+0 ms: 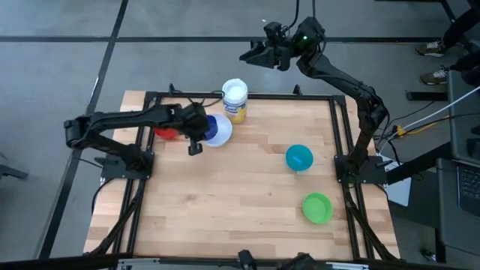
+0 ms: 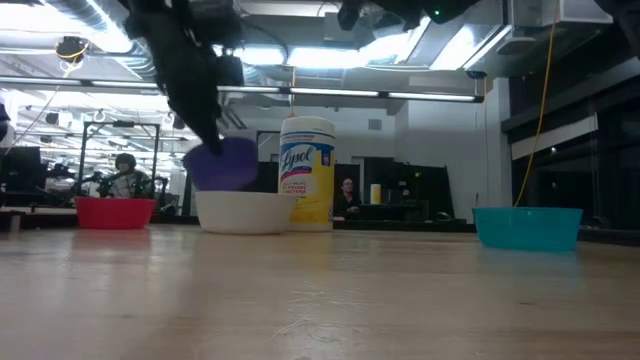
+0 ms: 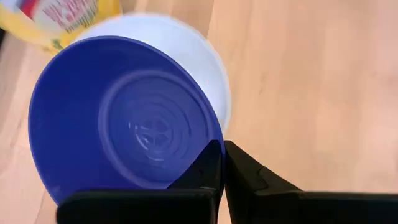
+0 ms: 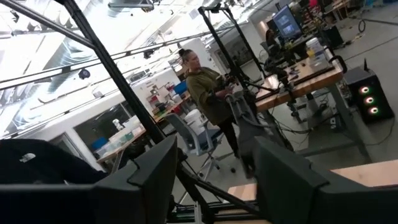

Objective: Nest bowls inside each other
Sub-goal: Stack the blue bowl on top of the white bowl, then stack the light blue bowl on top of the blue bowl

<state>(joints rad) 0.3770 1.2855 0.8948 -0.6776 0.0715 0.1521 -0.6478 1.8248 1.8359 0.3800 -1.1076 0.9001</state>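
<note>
My left gripper (image 3: 222,148) is shut on a dark blue bowl (image 3: 124,118), which hangs tilted over the white bowl (image 3: 208,59) near the table's far side. In the low view the blue bowl (image 2: 225,165) sits just above the white bowl's rim (image 2: 243,195); whether they touch I cannot tell. The red bowl (image 1: 166,133) rests on the table, partly under the left arm. The teal bowl (image 1: 298,157) and green bowl (image 1: 317,208) stand on their bases at the right. My right gripper (image 4: 214,171) is open, raised beyond the far edge, with nothing in it. My left gripper pinches the dark blue bowl's rim (image 3: 208,134), one finger (image 3: 208,171) inside the bowl and the other (image 3: 249,177) outside. The fingers come slanting down from above. The bowl hangs tilted, its opening turned toward the gripper, lifted off the table over the white bowl.
A yellow jar with a white lid (image 1: 235,100) stands right behind the white bowl. A black frame (image 1: 334,127) rims the wooden table. People show in the room beyond the table. Bare wood (image 1: 225,202) lies in the middle and near part.
</note>
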